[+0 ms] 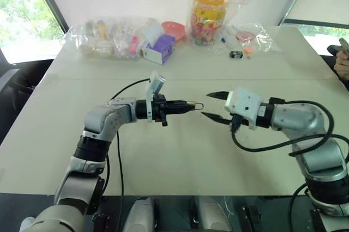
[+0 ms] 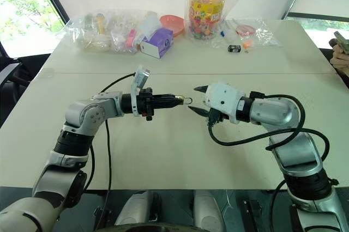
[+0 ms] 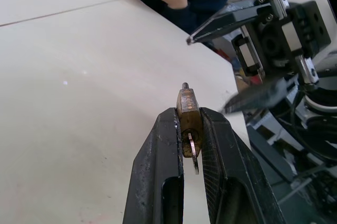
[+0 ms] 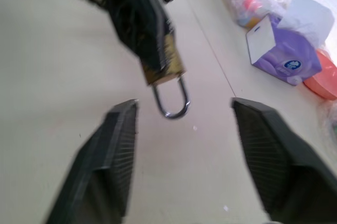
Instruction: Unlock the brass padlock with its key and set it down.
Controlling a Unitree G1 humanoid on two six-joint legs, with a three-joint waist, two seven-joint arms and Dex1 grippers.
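The brass padlock (image 1: 192, 104) is a tiny gold block held above the middle of the white table (image 1: 163, 150). My left gripper (image 1: 184, 106) is shut on its body and points level toward my right arm. The silver shackle (image 4: 171, 102) sticks out past the fingertips and looks closed. A thin silver piece (image 3: 194, 155) shows between the fingers behind the lock body; I cannot tell whether it is the key. My right gripper (image 1: 206, 105) faces the lock, open, with one fingertip on each side of the shackle's end, not touching it.
Clear plastic bags (image 1: 106, 37), a purple box (image 1: 159, 48), a candy jar in a bag (image 1: 209, 11) and a small black object (image 1: 236, 54) line the table's far edge. A person's hand (image 1: 342, 63) shows at the right edge.
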